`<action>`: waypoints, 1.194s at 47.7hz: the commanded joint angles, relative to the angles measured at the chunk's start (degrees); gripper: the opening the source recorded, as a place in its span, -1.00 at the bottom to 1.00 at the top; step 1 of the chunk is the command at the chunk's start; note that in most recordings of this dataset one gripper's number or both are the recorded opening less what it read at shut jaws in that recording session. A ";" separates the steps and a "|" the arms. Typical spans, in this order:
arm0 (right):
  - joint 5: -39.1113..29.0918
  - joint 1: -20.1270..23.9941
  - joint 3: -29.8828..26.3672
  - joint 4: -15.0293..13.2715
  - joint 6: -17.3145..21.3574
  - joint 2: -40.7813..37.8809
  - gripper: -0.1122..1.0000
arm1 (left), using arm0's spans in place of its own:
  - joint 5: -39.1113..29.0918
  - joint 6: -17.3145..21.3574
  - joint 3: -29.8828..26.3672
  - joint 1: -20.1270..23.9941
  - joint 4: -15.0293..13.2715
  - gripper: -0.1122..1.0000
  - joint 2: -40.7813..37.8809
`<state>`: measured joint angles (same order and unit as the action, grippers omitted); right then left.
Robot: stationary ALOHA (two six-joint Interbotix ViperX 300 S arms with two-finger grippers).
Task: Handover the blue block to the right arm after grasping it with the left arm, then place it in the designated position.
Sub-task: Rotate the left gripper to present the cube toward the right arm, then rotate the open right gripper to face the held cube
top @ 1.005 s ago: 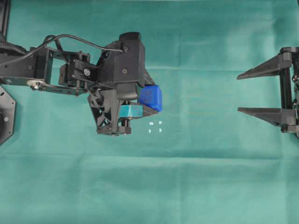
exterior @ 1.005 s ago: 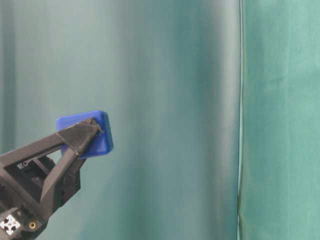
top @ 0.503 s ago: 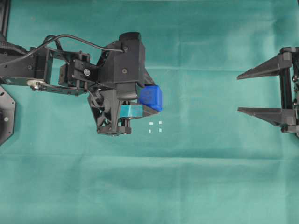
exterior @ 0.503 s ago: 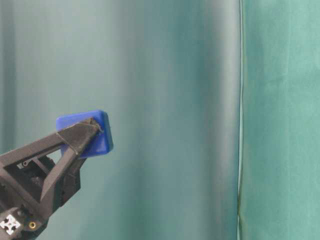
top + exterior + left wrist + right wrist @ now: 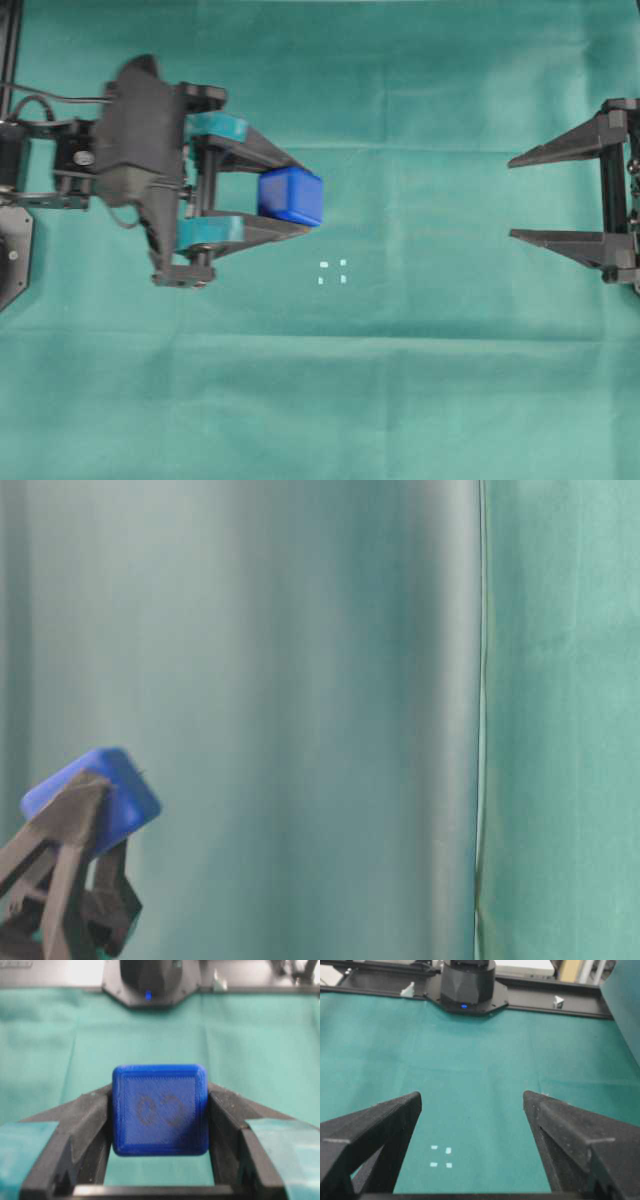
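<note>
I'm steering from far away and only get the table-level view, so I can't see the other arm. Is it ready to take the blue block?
Observer: Yes. Overhead, the right gripper sits at the right edge, jaws wide open and empty.
Operator: Is my block held okay?
Observer: The left wrist view shows the blue block clamped squarely in the left gripper, one jaw on each side.
Operator: Where's the spot it goes?
Observer: Four tiny white marks lie on the green cloth between the two grippers, just below the block in the overhead view.
</note>
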<state>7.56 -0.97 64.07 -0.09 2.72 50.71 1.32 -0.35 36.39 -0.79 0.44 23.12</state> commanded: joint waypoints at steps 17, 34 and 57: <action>1.41 -0.09 -1.67 -0.44 -0.09 -0.35 0.88 | 9.40 0.00 3.34 -0.18 -0.26 0.04 1.14; 1.23 -0.09 -1.85 -0.44 -0.09 -0.35 0.88 | 9.40 -0.09 3.34 -0.09 -0.26 0.04 1.14; -4.31 -0.09 -8.35 -16.35 -6.24 -0.35 0.87 | 9.14 -0.44 3.34 -0.09 -0.44 0.04 1.23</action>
<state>4.22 -0.97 58.01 -13.18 -2.29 50.63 10.02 -0.62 40.61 -0.79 0.18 23.99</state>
